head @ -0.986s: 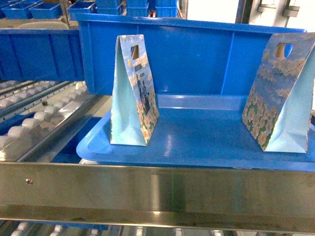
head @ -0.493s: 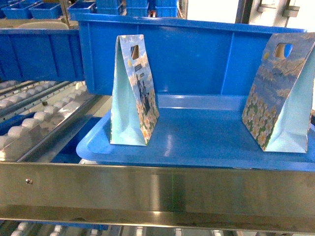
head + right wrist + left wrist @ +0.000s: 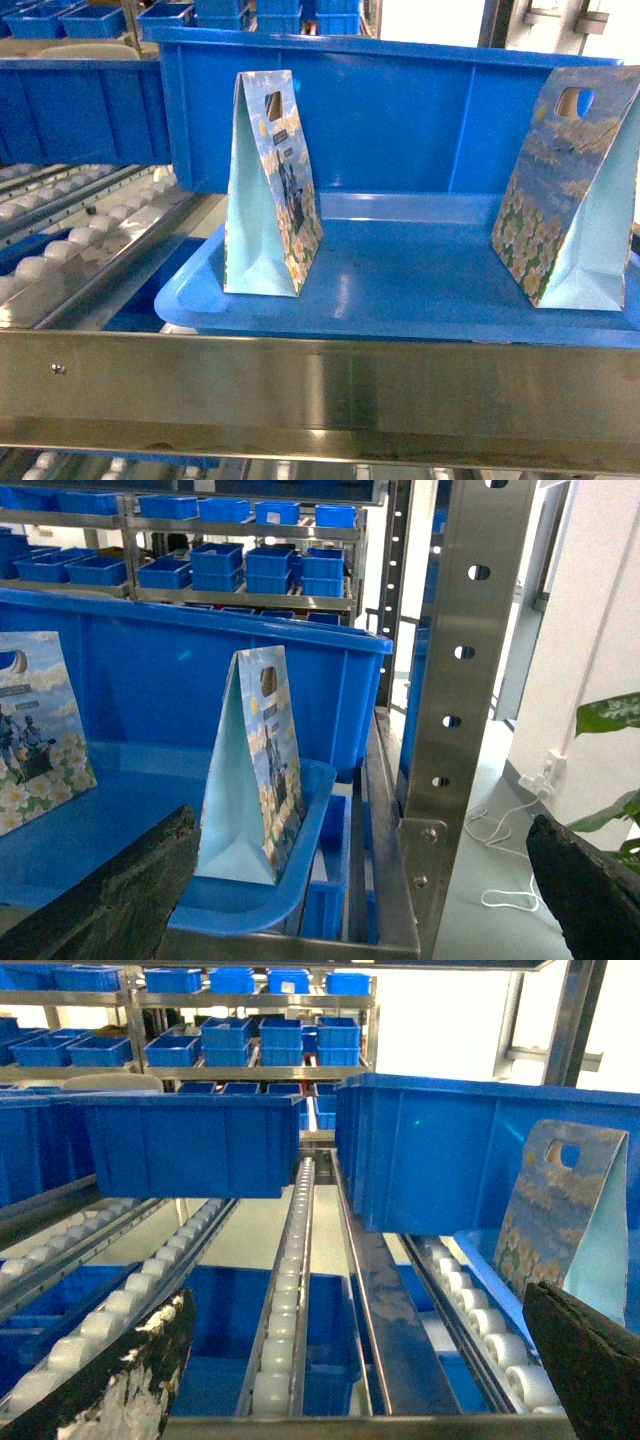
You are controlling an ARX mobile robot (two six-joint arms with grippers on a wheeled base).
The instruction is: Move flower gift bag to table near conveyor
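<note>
Two flower gift bags stand upright on a blue tray: one at its left, one at its right end. Neither gripper shows in the head view. My left gripper is open and holds nothing, low over the conveyor, with a bag ahead to its right and apart from it. My right gripper is open and holds nothing, short of the tray's right corner, where a bag stands; another bag is further left. The table is out of view.
A steel front rail crosses just below the tray. A large blue crate stands behind the bags, and more crates fill the shelves. Roller tracks run on the left. A perforated steel post rises right of the tray.
</note>
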